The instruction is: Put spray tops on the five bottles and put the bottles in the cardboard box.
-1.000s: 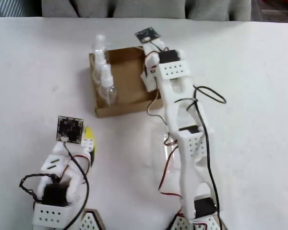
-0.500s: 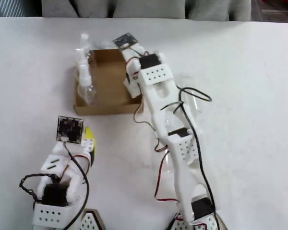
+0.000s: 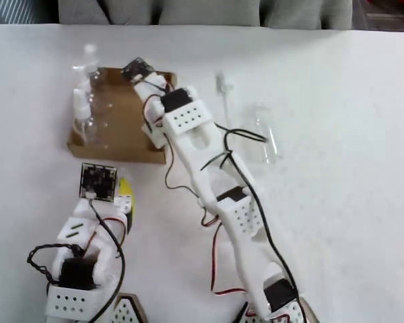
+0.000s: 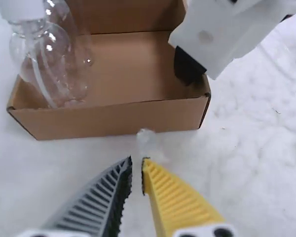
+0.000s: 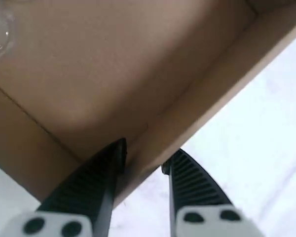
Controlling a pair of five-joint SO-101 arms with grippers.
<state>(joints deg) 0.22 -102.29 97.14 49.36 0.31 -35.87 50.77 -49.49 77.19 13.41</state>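
Right gripper (image 5: 143, 154) straddles the cardboard box's (image 3: 121, 124) side wall, one finger inside, one outside, pinching the edge. Standing bottles (image 3: 84, 108) with spray tops crowd the opposite wall, so most of the box floor is free. A loose bottle (image 3: 264, 134) lies out on the open table (image 3: 350, 101), with a spray top (image 3: 223, 85) near it. Left gripper (image 4: 136, 170), fingers pressed together, sits just short of the box's near wall.

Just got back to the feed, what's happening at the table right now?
The right gripper clamps the box wall and has dragged the box left across the table. Bottles with spray tops stand inside it. One uncapped bottle and a loose spray top lie on the table farther right. The left gripper sits shut and empty in front of the box.
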